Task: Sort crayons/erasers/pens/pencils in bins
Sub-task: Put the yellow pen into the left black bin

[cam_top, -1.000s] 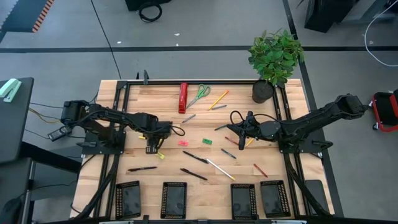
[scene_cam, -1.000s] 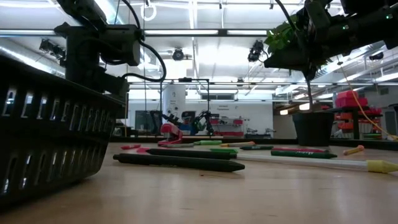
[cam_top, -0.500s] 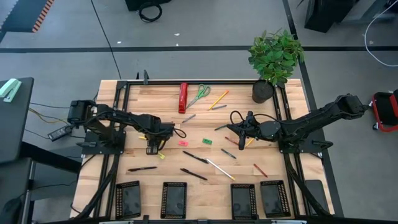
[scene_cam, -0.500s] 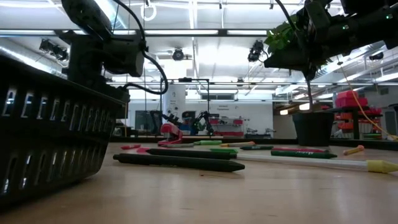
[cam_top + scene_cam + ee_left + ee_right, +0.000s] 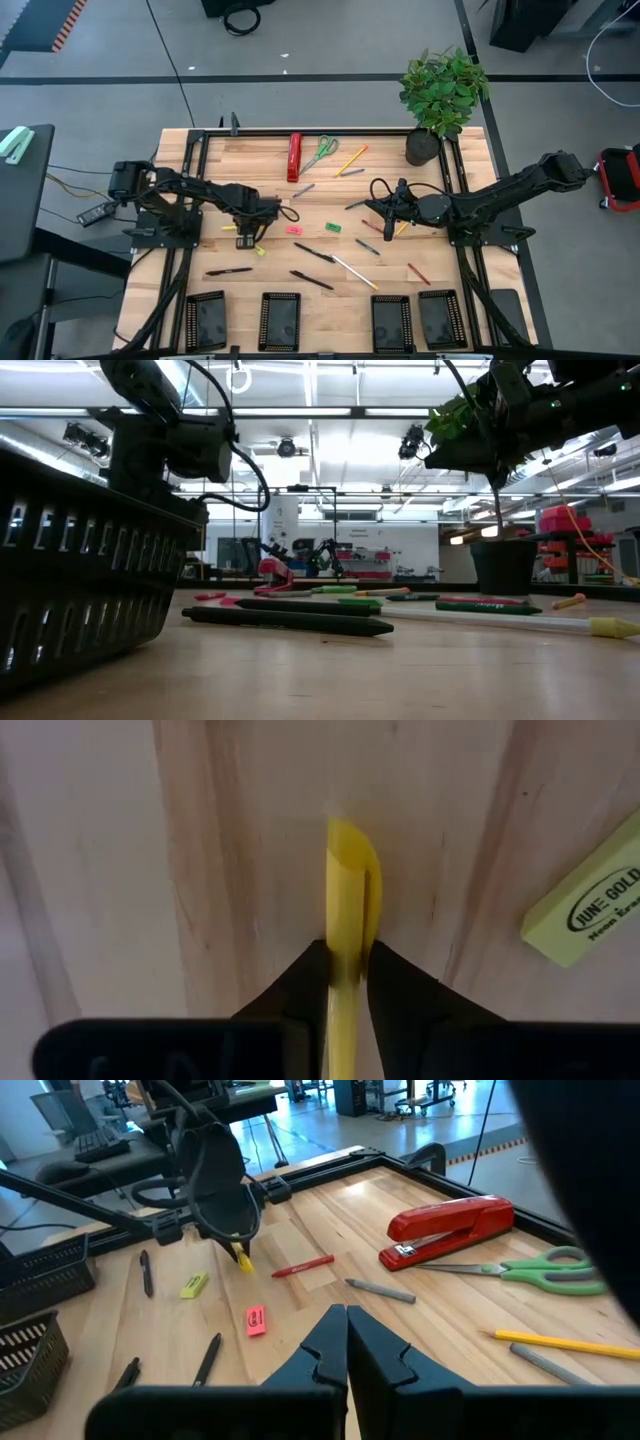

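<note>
Change: since a second ago the left hand has closed its fingers on the yellow pen; the right arm has not moved.
Left hand (image 5: 243,234): low over the left-centre boards, fingers clamped on a yellow pen (image 5: 345,925) whose tip meets the wood.
Right hand (image 5: 388,231): held above the right-centre boards, fingers pressed together, nothing between them.
Surface: pale wooden planks; a yellow eraser (image 5: 259,250) lies just beside the left hand, a pink eraser (image 5: 295,230) and a green eraser (image 5: 332,227) nearer the middle, with loose pens and pencils scattered between the arms.
Bins (image 5: 285,321): four black trays in a row along the near edge.
Far edge: red stapler (image 5: 294,157), scissors (image 5: 322,151), potted plant (image 5: 440,92).
Room: grey floor around the frame; open workshop beyond.
</note>
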Tool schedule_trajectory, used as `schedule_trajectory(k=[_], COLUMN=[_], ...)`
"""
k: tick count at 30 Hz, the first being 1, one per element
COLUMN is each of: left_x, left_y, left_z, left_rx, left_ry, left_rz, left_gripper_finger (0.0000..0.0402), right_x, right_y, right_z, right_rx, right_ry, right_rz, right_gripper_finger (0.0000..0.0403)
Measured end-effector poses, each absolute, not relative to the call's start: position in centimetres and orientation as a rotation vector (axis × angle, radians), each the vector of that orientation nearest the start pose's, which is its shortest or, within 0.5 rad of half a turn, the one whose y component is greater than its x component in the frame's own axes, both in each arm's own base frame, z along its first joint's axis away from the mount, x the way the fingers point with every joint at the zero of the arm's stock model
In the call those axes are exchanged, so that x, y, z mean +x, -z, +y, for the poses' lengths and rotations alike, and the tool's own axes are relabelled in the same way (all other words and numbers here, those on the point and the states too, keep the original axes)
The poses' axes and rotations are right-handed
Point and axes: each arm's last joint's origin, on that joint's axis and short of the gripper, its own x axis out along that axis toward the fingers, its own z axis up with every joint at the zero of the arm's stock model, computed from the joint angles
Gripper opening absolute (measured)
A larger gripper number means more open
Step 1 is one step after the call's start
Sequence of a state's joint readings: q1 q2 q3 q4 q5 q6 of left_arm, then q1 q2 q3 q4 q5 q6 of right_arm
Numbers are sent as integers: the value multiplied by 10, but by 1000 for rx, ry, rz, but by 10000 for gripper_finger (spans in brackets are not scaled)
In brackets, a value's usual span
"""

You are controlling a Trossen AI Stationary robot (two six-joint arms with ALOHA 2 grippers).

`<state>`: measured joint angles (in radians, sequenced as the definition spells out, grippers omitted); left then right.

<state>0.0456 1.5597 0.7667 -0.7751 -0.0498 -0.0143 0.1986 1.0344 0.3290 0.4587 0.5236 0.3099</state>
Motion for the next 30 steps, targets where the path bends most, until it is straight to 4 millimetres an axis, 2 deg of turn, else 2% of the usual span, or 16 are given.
schedule_trajectory(k=[7,15,23,30], left_x=[248,275,297,306], left_y=[-164,-213,-259,-276], left_z=[8,-6,-49,-91], left_rx=[10,-66,-302,-566], left_ry=[-70,-104,-138,-144], left_rz=[1539,1436,1229,1047], left_gripper_finger=[79,66,77,67], right_x=[199,199,199,199], right_y=[-195,-195,-194,-194], right_z=[25,25,25,25], right_rx=[218,218,215,216], right_ry=[356,356,357,358], right_rz=[179,179,189,189], right_gripper_finger=[11,11,11,11])
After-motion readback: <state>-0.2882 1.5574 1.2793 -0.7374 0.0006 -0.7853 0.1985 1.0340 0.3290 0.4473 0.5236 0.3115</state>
